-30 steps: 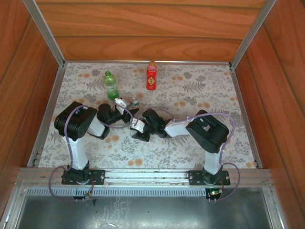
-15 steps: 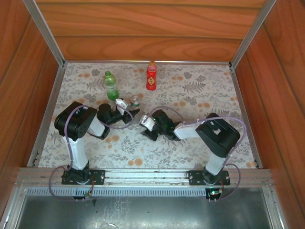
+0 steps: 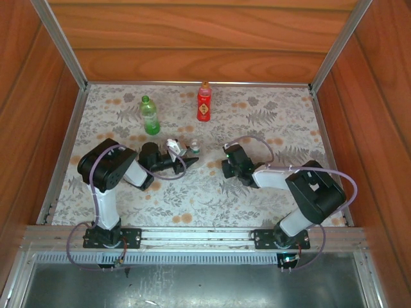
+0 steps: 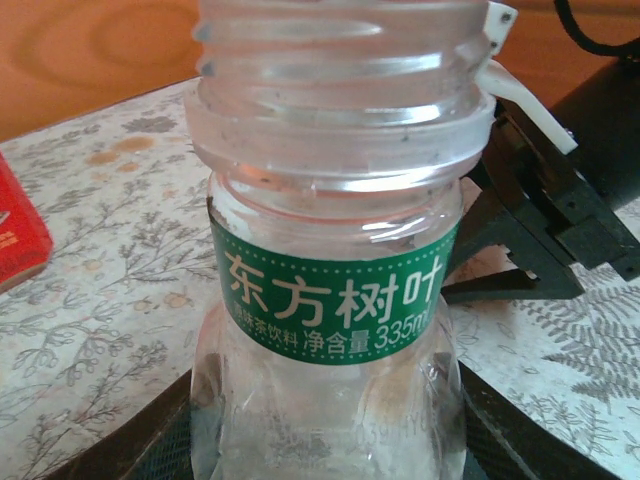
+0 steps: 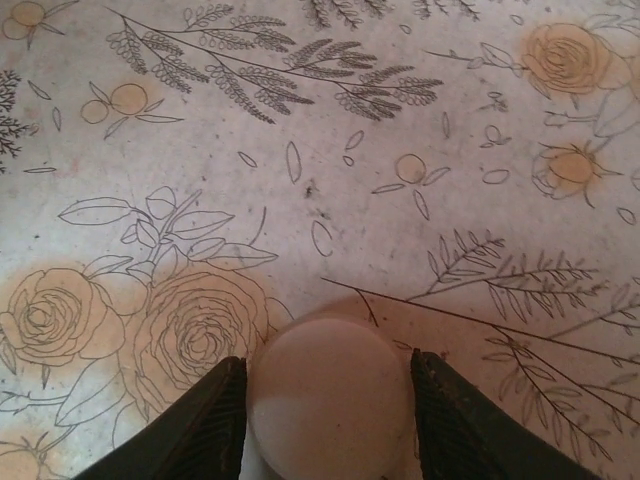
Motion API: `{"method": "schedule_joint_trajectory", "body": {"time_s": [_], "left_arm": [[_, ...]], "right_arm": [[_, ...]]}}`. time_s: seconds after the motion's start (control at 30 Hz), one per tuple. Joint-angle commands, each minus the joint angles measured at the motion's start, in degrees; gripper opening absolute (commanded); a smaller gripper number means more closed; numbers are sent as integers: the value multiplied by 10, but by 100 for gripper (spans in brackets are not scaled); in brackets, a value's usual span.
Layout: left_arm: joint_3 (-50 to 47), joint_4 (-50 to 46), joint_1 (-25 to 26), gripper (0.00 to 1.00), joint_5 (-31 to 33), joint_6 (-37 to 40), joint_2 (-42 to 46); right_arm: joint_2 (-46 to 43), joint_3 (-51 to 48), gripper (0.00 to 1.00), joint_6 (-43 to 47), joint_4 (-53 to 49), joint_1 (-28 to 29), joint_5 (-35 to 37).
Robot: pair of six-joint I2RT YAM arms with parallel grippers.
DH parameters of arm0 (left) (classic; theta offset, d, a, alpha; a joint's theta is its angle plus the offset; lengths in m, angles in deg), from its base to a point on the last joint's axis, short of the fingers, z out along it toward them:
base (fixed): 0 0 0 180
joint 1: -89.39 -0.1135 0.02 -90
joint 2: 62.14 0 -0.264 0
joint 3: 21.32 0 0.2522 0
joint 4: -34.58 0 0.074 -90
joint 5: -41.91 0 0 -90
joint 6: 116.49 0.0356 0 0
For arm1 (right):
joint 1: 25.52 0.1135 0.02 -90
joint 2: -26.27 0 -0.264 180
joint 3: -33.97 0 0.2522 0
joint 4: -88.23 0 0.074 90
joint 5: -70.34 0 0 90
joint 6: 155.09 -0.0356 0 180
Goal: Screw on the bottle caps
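Cloth-covered table (image 3: pixel 282 131), floral print. Beyond the clear bottle (image 4: pixel 330 300), the green bottle (image 3: pixel 149 115) and red bottle (image 3: pixel 204 104) stand capped, apparently finished. The left end effector (image 3: pixel 191 158) is clamped on the clear bottle, whose threaded neck is bare. Right of it, the right end effector (image 5: pixel 328 365) is open around the white cap (image 5: pixel 330 410); that capping is left to do.

Bottles: three, a green bottle (image 3: pixel 149 117), a red bottle (image 3: pixel 204 106) and a smaller clear bottle (image 4: pixel 330 300).
Caps: three, a green cap (image 3: pixel 145 99), an orange cap (image 3: pixel 205 84) and a white cap (image 5: pixel 330 400).
Capped bottles: two, green and red.
Open bottles: one, clear.
Arms: two, the left arm (image 3: pixel 106 172) and the right arm (image 3: pixel 311 192).
Cloth: one flowered cloth (image 3: pixel 257 119).
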Motion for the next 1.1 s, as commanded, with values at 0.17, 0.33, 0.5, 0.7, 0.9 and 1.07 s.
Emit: {"method": "schedule_joint_trajectory", "body": {"time_s": [0.17,0.33,0.5,0.7,0.9,1.07], "left_arm": [[-5,-44,-1,50,-30,20,9],[-5,-44,-4,50,-32,20,8],[-6,-44,-5,50,-34,21,9],[-5,-44,-5,50,-35,20,7],[-6,-43,-5,50,-32,18,9],[-6,-44,-5,50,-33,19,9]], "right_arm": [[-31,62,62,-34,-108,-1,15],[-28,104,64,-63,-175,-3,18],[14,167,66,-74,-277,-14,-10],[52,202,64,-84,-330,-22,-43],[92,220,59,-88,-343,-32,-72],[101,226,52,-84,-343,-35,-72]]}}
